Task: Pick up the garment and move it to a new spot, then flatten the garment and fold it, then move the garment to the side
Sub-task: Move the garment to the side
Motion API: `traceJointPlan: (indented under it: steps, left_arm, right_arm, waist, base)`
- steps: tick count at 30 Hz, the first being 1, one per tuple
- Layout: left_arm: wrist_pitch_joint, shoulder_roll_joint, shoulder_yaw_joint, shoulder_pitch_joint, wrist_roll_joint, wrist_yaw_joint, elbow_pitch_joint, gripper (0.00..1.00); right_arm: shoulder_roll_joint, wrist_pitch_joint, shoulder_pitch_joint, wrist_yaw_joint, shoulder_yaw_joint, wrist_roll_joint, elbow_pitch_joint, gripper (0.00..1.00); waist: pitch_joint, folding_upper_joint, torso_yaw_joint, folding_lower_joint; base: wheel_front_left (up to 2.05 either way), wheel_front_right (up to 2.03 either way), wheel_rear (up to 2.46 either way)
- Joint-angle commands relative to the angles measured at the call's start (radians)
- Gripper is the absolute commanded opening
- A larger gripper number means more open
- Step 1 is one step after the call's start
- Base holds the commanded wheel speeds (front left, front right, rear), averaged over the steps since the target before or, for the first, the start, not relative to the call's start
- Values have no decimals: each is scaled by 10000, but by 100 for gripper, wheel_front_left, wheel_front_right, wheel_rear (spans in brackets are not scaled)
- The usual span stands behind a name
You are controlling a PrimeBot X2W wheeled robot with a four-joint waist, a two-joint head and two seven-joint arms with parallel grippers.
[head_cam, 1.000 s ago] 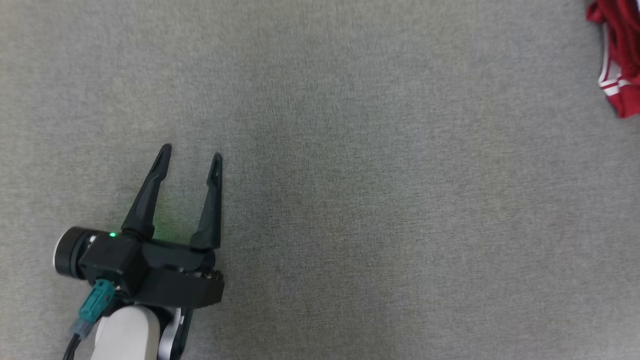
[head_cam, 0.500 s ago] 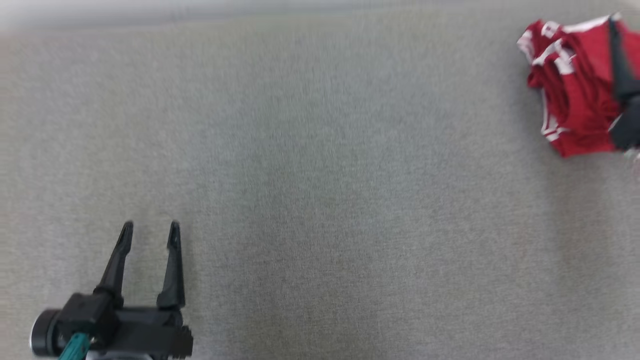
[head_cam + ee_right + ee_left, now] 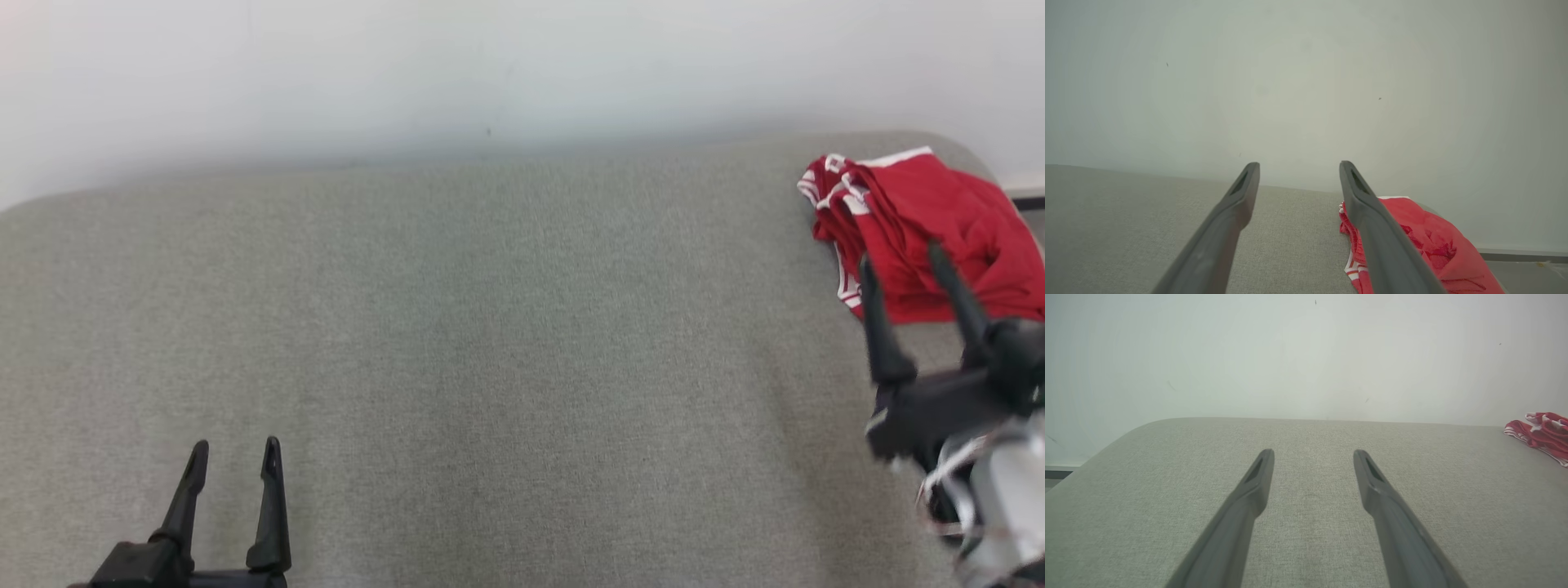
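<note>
A wide surface (image 3: 490, 327) covered with grey woven fabric lies flat, and its two far corners are rounded. Behind its far edge stands a pale, plain wall (image 3: 490, 65), which carries a few tiny dark specks. Past the far right corner, a thin dark strip (image 3: 1027, 201) runs along the bottom of the wall; what it is cannot be told.

The garment (image 3: 963, 212) lies on the surface (image 3: 490, 343), far right corner.
</note>
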Motion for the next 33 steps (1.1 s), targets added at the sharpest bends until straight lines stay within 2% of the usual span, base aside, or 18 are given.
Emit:
traceJointPlan:
  steps: [1,8,17,33]
  left_arm:
    - [-16,21,26,139,-24,23,65,100]
    - [-16,76,50,243,-89,20,209,100]
    - [8,177,-136,62,-137,-105,624,100]
    - [327,256,-139,231,-456,8,603,100]
  right_arm:
    - [222,-37,477,-33,-145,-88,-224,100]
    - [1214,-40,2286,-33,-488,-371,-1181,100]
    - [2150,-39,3712,-33,-858,-758,-1620,100]
    - [2860,223,4862,-33,-1281,-1240,-2617,100]
  waist:
    - [-381,2,134,4]
    - [-670,2,218,4]
    - [-1035,2,508,4]
    - [-1399,2,682,4]
  base:
    - [0,0,0]
    - [0,0,0]
    - [0,0,0]
    - [0,0,0]
